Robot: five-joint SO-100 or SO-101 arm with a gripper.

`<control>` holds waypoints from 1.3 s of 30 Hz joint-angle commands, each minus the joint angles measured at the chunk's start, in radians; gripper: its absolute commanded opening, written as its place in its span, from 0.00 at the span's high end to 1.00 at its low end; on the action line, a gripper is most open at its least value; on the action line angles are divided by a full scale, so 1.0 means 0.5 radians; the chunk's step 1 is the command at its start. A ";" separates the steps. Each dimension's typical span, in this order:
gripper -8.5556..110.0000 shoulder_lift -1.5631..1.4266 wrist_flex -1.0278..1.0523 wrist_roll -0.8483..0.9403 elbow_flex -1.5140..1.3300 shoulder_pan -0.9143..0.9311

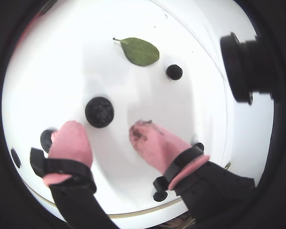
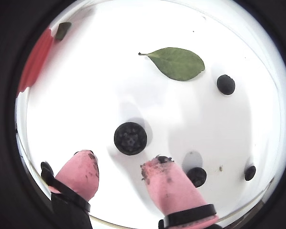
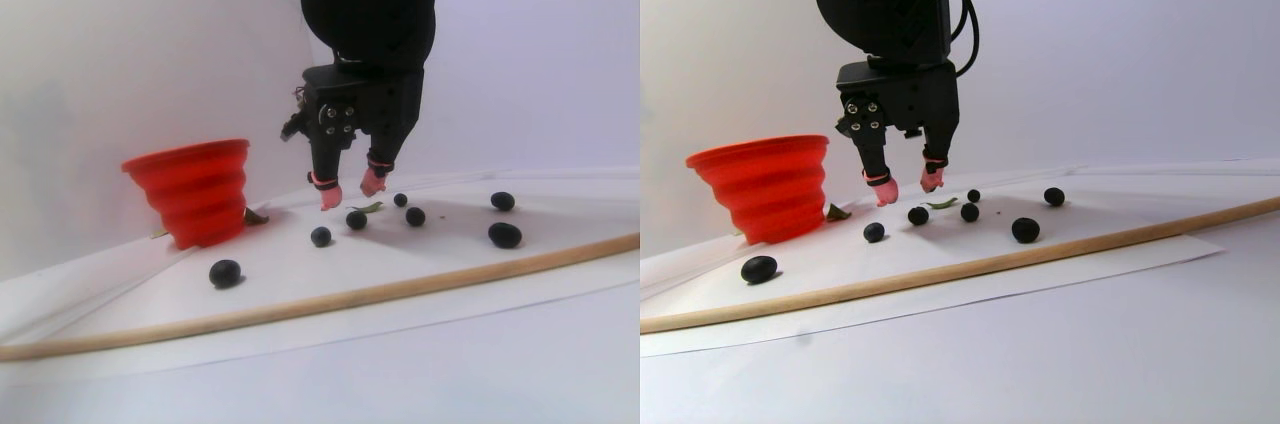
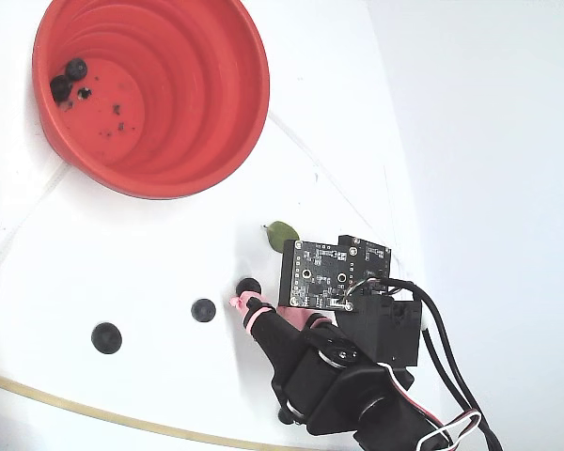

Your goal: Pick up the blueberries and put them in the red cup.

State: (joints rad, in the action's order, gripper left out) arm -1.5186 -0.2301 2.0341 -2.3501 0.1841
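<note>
My gripper [image 1: 106, 129] is open, its pink fingertips stained dark, and it hangs just above the white sheet. A blueberry [image 1: 99, 111] lies just ahead of the gap between the fingers, also in another wrist view [image 2: 130, 138] and in the fixed view [image 4: 249, 286]. More blueberries lie around it [image 2: 226, 84] [image 2: 197, 176] [image 4: 203, 310] [image 4: 106, 337]. The red cup [image 4: 235, 113] stands upright to the left of the gripper [image 3: 350, 194] in the stereo pair view [image 3: 190, 189]. Two blueberries [image 4: 75, 68] sit on its bottom.
A green leaf [image 1: 140, 51] lies on the sheet beyond the berry, near the cup [image 4: 280, 235]. A thin wooden strip [image 3: 400, 289] runs along the sheet's front edge. A black camera body [image 1: 248, 67] juts in at the right of a wrist view.
</note>
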 commanded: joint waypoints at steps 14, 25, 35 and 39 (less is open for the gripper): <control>0.75 0.132 -0.114 -0.012 0.249 -0.003; 0.76 0.227 -0.166 -0.021 0.304 -0.021; 0.76 0.319 -0.196 -0.043 0.353 -0.028; 0.76 0.337 -0.196 -0.055 0.356 -0.034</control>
State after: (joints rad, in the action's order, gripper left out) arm -1.3315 -0.3068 2.0218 -2.2335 0.1933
